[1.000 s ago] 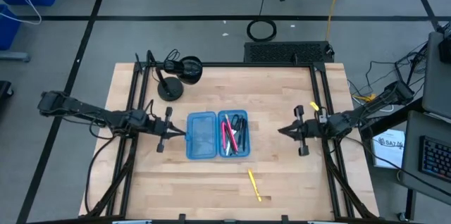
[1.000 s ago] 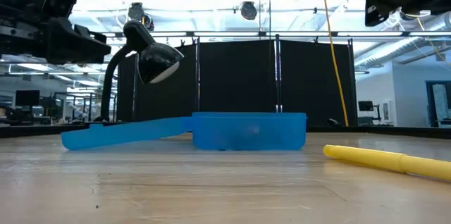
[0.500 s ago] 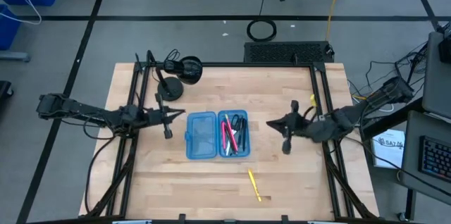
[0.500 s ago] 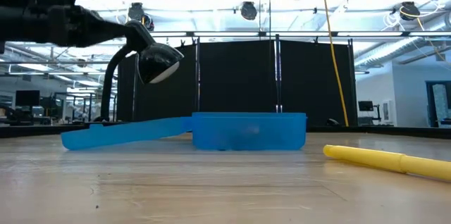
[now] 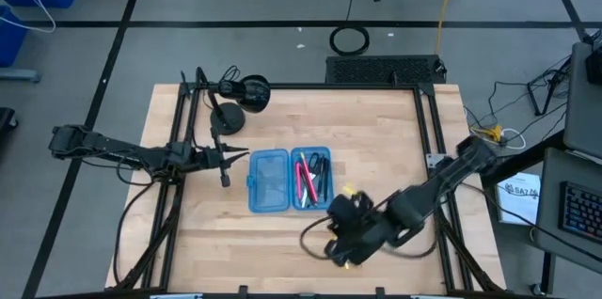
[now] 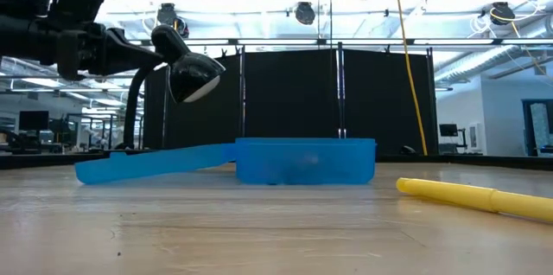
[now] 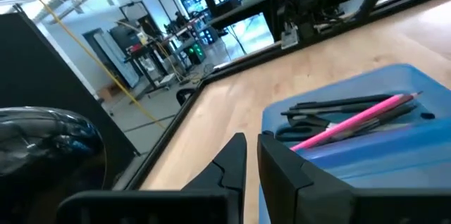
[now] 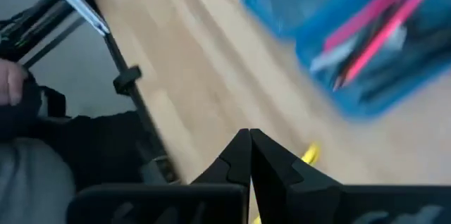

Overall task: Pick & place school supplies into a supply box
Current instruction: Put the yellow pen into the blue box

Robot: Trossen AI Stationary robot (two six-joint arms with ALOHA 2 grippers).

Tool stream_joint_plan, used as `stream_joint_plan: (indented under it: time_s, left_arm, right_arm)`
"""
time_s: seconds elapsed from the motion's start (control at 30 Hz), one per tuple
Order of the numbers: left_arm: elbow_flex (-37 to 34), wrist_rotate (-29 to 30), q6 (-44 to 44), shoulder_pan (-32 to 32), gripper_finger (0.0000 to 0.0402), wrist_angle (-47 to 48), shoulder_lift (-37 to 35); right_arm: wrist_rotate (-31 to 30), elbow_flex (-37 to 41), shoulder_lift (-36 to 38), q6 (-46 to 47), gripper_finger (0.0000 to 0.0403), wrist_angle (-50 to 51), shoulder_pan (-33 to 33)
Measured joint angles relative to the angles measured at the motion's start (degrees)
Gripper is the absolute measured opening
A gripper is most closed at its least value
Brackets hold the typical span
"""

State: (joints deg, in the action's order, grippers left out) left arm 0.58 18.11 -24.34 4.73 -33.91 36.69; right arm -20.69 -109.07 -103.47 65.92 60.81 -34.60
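The right end effector (image 5: 340,248) hangs high over the near part of the counter (image 5: 282,243), its fingers pressed together with nothing between them. A yellow marker (image 6: 471,195) lies on the wood below it — in the right wrist view only a short yellow stretch shows beside the fingertips, and from above the arm covers most of it.

Beyond this end effector sits the supply box (image 5: 289,180), a blue case lying open in two halves. The half nearer the right arm holds pink pens (image 5: 303,182) and dark ones side by side; the other half looks bare.

The left end effector (image 5: 233,157) hovers just beside the box's bare half, above the counter. Its fingers (image 7: 232,164) stand a narrow slit apart and grip nothing. The box's filled half shows ahead of them in the left wrist view, a pink pencil on top of the dark items.

A black desk lamp (image 5: 235,102) stands behind the left end effector, clear of the box.
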Motion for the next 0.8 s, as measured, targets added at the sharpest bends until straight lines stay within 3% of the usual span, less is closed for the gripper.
stream_joint_plan:
  time_s: [0.17,0.27,0.4,0.57,0.8]
  left_arm:
    - [0.0,0.0,0.7,0.0,0.0042,0.1,0.0]
    - [0.0,0.0,0.7,0.0,0.0042,-1.1,0.0]
    - [0.0,-0.1,0.6,0.0,0.0042,-1.2,0.0]
    - [0.0,-0.1,0.5,0.0,0.0042,-3.3,0.0]
    - [0.0,-0.2,0.7,0.0,0.0042,-4.1,0.0]
  right_arm:
    - [7.7,-5.2,-7.3,15.7,0.0000,5.9,-0.6]
    - [12.8,-3.3,-10.2,19.3,0.0001,2.9,-0.5]
    - [13.5,2.5,-12.0,25.6,0.0019,-4.8,-0.5]
    - [14.4,12.3,-11.8,29.6,0.0075,-18.0,-0.9]
    - [24.4,21.9,-11.9,40.1,0.0176,-20.2,-1.6]
